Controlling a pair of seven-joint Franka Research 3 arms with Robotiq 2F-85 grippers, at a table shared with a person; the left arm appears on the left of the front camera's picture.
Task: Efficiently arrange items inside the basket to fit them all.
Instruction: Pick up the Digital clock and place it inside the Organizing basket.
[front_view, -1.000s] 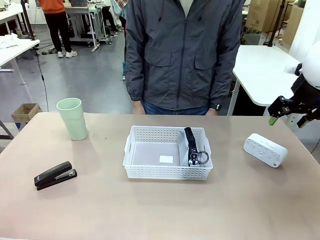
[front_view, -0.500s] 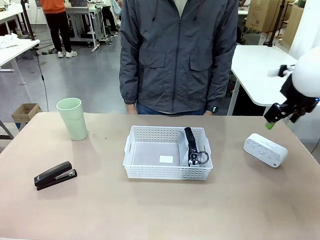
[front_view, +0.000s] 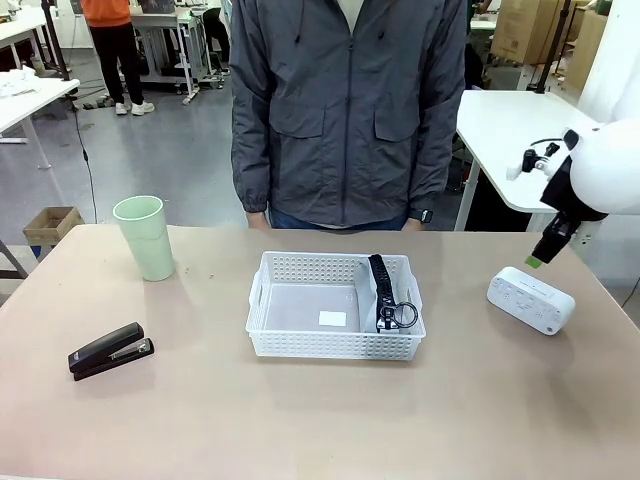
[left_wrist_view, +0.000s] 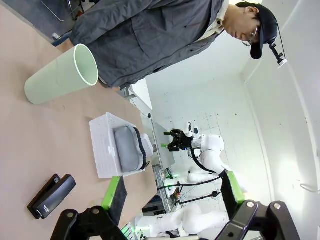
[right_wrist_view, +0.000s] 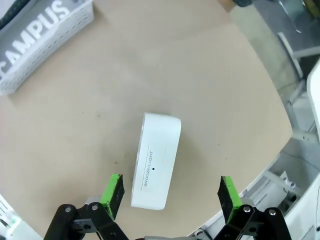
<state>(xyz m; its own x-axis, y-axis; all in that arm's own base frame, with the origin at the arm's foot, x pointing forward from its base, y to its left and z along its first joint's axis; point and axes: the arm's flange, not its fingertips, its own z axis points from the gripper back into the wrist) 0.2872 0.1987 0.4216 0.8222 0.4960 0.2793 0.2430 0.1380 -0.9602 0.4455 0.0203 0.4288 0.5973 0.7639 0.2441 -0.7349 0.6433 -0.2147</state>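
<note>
The black stapler (front_view: 110, 350) lies lower left on the counter (front_view: 320, 420), the grey zip pouch (front_view: 383, 290) stands in the central basket (front_view: 320, 344) at its right end, the white box (front_view: 530, 300) at right lies below the spread right end effector (right_wrist_view: 170, 187), the green cup (front_view: 145, 237) stands upper left, and the left end effector (left_wrist_view: 171, 187) is likewise spread.

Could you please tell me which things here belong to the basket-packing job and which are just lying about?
Job: basket, zip pouch, white box, stapler, green cup.
Lying about: cardboard box on floor, white side table.
</note>
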